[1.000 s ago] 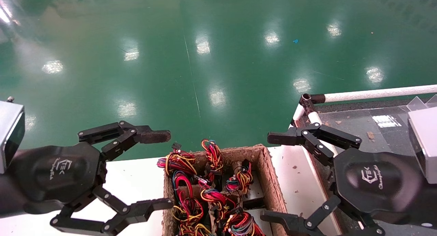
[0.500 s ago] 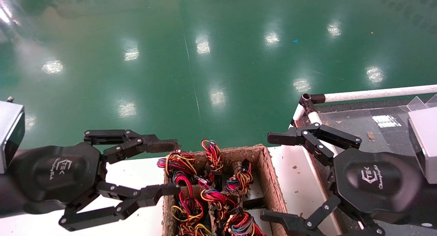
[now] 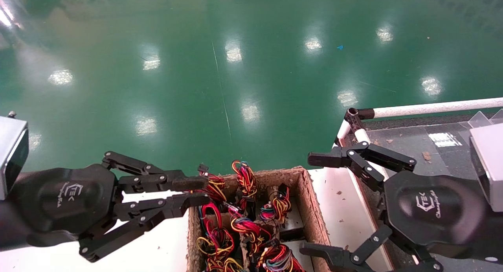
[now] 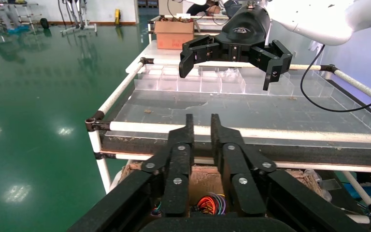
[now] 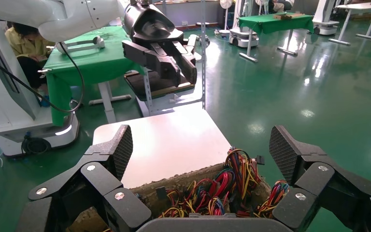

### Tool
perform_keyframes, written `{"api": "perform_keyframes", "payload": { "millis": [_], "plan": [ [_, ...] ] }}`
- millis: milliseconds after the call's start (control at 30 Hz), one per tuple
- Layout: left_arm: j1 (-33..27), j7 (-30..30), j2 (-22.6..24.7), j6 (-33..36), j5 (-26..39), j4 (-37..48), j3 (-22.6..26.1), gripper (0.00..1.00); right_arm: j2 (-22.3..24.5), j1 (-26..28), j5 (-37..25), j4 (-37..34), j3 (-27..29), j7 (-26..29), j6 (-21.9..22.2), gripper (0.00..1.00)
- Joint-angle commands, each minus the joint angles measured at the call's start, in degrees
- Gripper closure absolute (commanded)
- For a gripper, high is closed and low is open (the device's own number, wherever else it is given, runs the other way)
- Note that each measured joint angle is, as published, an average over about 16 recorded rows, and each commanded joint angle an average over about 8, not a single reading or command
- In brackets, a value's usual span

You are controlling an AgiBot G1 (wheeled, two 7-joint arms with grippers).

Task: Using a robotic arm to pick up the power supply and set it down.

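Several power supplies lie in a brown fibre box (image 3: 307, 201), mostly showing as looped red, yellow, black and blue wire bundles (image 3: 243, 225); their grey bodies are largely hidden. My left gripper (image 3: 198, 191) hovers at the box's left rim, fingers drawn together to a narrow gap with nothing between them (image 4: 203, 120). The wire bundles (image 4: 211, 203) show below it. My right gripper (image 3: 312, 204) stands wide open at the box's right side, nothing between its pads (image 5: 202, 145), with the wire bundles (image 5: 222, 186) just beyond.
The box sits on a white table (image 3: 165, 244). To the right is a cart with a white tube frame (image 3: 432, 107) and a dark deck bearing clear dividers (image 4: 198, 84). Green floor lies beyond the table edge.
The left gripper's fingers have closed from wide open to nearly touching, holding nothing. The right arm has stayed still.
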Motion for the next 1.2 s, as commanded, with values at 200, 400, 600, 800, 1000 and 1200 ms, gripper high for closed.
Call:
{"api": "perform_keyframes", "payload": {
  "millis": [200, 400, 600, 800, 1000, 1200],
  "plan": [
    [0.00, 0.00, 0.00, 0.00, 0.00, 0.00, 0.00, 0.95, 0.00, 0.00, 0.00, 0.00, 0.00, 0.00, 0.00, 0.00],
    [0.00, 0.00, 0.00, 0.00, 0.00, 0.00, 0.00, 0.21, 0.00, 0.00, 0.00, 0.00, 0.00, 0.00, 0.00, 0.00],
    [0.00, 0.00, 0.00, 0.00, 0.00, 0.00, 0.00, 0.00, 0.02, -0.04, -0.15, -0.03, -0.05, 0.03, 0.01, 0.00],
    [-0.01, 0.01, 0.00, 0.01, 0.00, 0.02, 0.01, 0.00, 0.10, 0.31, -2.72, 0.06, -1.48, 0.76, -0.08, 0.00],
    [-0.02, 0.02, 0.00, 0.01, -0.01, 0.03, 0.02, 0.00, -0.68, 1.87, -8.48, 0.70, -4.82, 2.75, -0.39, 0.00],
    [-0.02, 0.02, 0.00, 0.01, -0.01, 0.03, 0.03, 0.00, -2.33, 3.54, -14.17, 2.23, -8.90, 5.62, -1.48, 0.00]
  ]
}}
